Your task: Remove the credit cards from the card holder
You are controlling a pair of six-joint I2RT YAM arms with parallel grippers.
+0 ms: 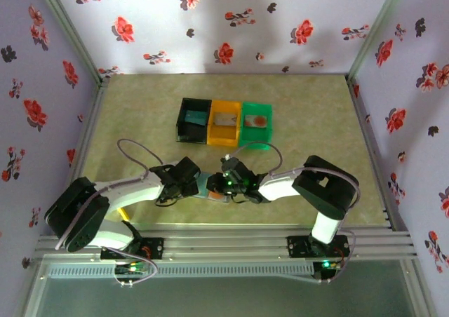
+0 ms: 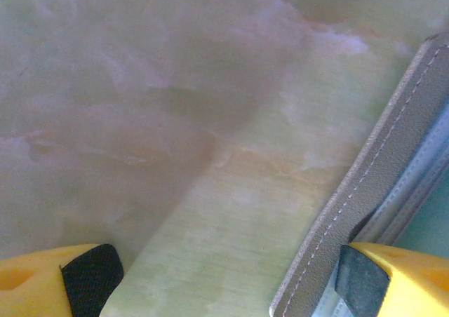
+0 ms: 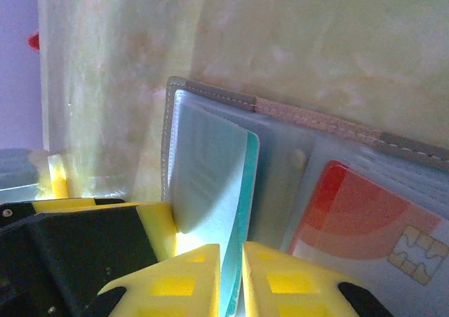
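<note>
**Top view.** Both arms meet at the near middle of the desk [image 1: 316,120] over the holder [image 1: 208,189], the left gripper [image 1: 188,180] facing the right gripper [image 1: 228,184]. Three bins stand in a row beyond them.
- The black bin [image 1: 181,120] holds a blue-grey card [image 1: 195,118].
- The orange bin [image 1: 214,129] holds a greyish card [image 1: 224,123].
- The green bin [image 1: 256,146] holds a pale card [image 1: 258,120] with an orange-red mark.

**Left wrist.** The fingers are wide apart. One pad [image 2: 91,282] hangs over bare desk. The other [image 2: 361,278] sits at the holder's stitched grey edge, apparently pinning it.

**Right wrist.** The fingers are nearly together, clamped on a thin teal leaf [image 3: 210,177] standing up from the open holder. I cannot tell whether it is a card or a clear sleeve. A red card [image 3: 351,205] with a chip lies in the next pocket.

**Risks.** If the leaf is a sleeve, pulling would lift the whole holder. The pinning pad sits so near the edge that it could slip off. The thin leaf may also slide from the grip.
</note>
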